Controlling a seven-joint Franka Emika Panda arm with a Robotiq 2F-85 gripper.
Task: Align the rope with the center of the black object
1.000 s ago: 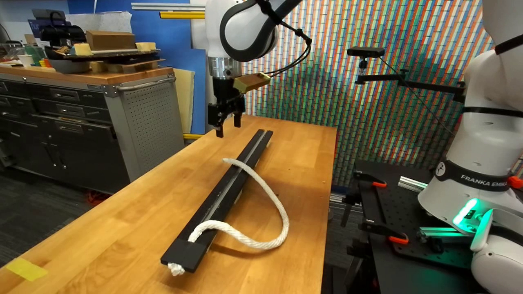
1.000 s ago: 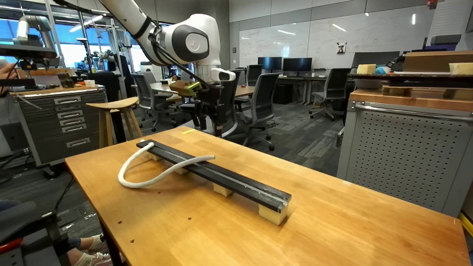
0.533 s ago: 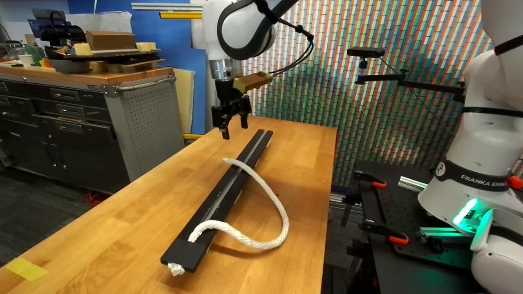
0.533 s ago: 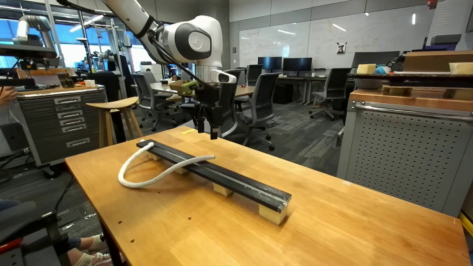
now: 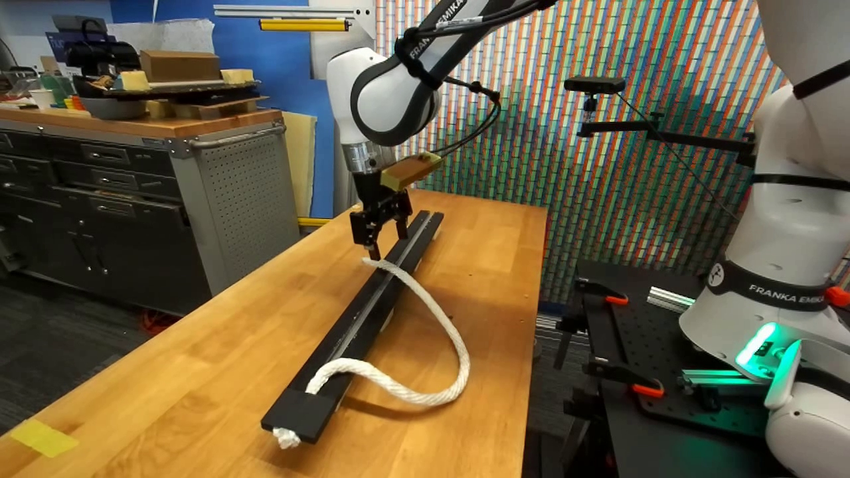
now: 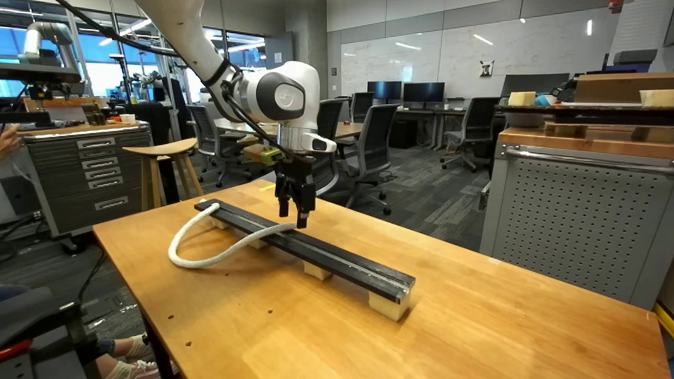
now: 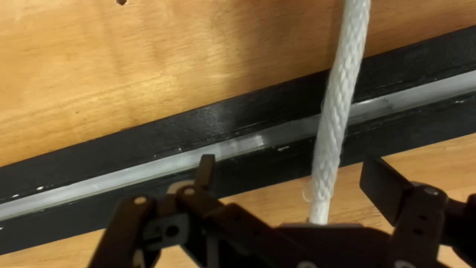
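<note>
The white rope (image 5: 463, 355) shows in both exterior views (image 6: 197, 263). One end goes into the near end of the black bar (image 5: 346, 325), and a frayed tip sticks out there. The rope loops over the table and crosses back over the bar (image 6: 337, 251), its free end hanging past the far edge. My gripper (image 5: 389, 245) is open and points down over this free end (image 6: 293, 220). In the wrist view the rope (image 7: 336, 104) lies between the spread fingers (image 7: 288, 163), apart from both; its tip is partly hidden by the gripper body. The bar (image 7: 111, 152) has a light centre groove.
The bar stands on pale blocks (image 6: 387, 308) on the wooden table (image 6: 474, 326). Yellow tape (image 5: 43, 437) lies at the table's corner. A cabinet with a perforated side (image 5: 246, 192) stands beyond the table. The robot's base (image 5: 750, 312) stands on a black bench.
My gripper has moved down to the rope's free end, after a small sideways shift. It stays open. The rope and the bar have not moved.
</note>
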